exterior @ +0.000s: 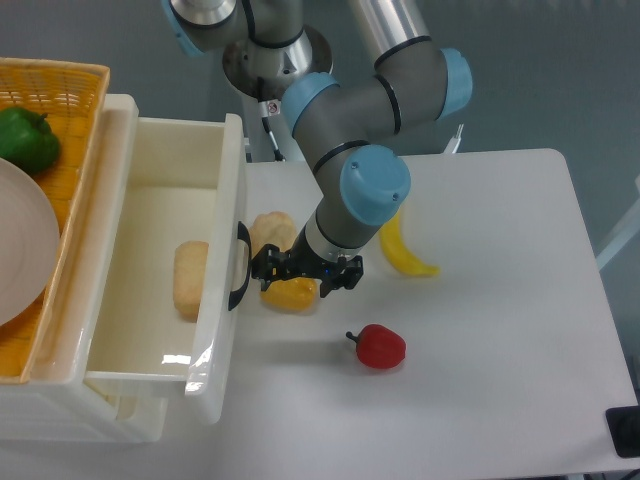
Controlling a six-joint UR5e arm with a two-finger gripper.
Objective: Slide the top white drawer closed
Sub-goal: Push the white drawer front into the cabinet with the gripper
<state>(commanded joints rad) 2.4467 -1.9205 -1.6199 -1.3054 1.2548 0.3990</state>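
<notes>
The top white drawer [150, 200] is pulled out to the right from the white unit at the left. Its front panel [228, 300] carries a black arched handle [240, 266]. A pale bread roll [190, 280] lies inside it. My gripper [305, 272] hangs just right of the handle, its left finger touching it. Its black fingers look spread left and right, open and holding nothing. It hovers over a yellow-orange food piece [290, 295] on the table.
A second bread roll [272, 231] lies next to the drawer front. A banana [403, 252] and a red pepper [380, 347] lie to the right. A yellow wicker basket [75, 85] on the unit holds a green pepper [28, 138] and a white plate [20, 240].
</notes>
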